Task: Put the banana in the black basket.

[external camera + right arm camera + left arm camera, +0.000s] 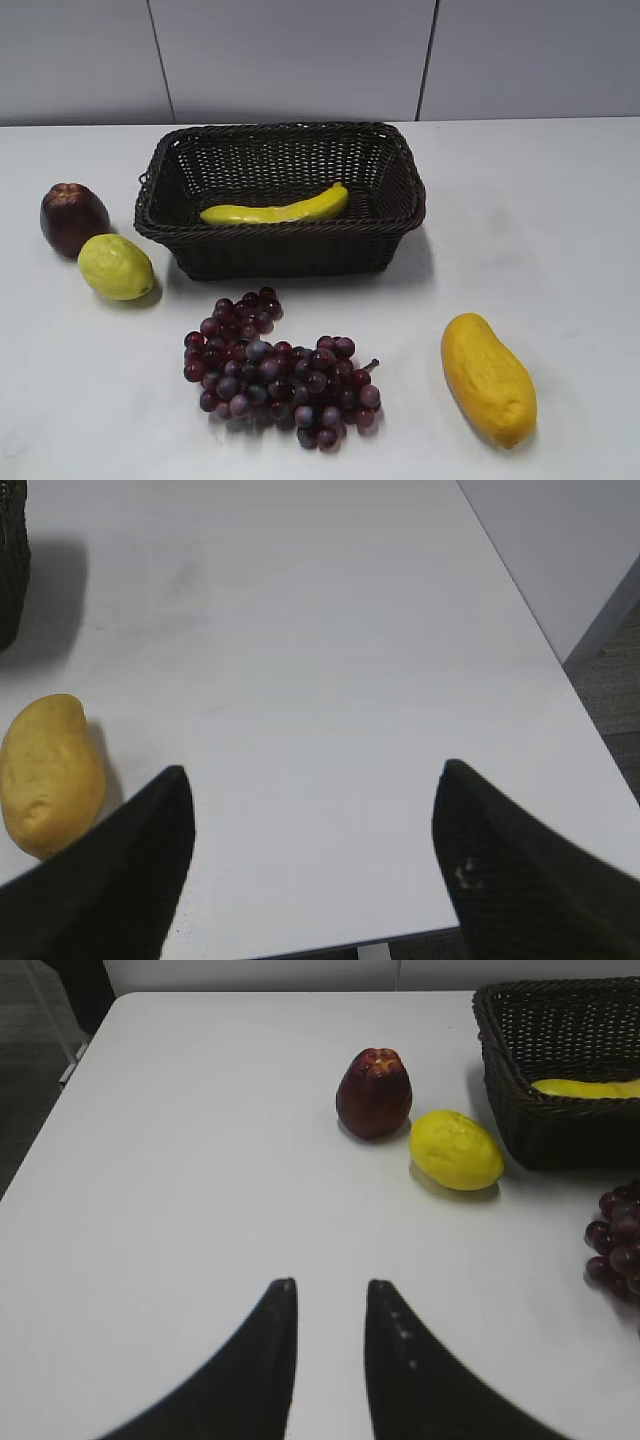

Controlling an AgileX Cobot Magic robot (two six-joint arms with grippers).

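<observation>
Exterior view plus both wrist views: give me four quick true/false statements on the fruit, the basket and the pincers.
1. The banana lies inside the black basket. True.
2. The grapes are in the basket. False: they lie on the table in front of it.
3. The left pincer holds the lemon. False: it is open and empty, and the lemon sits beside the dark red fruit.
4. The right pincer is open and holds nothing. True.
</observation>
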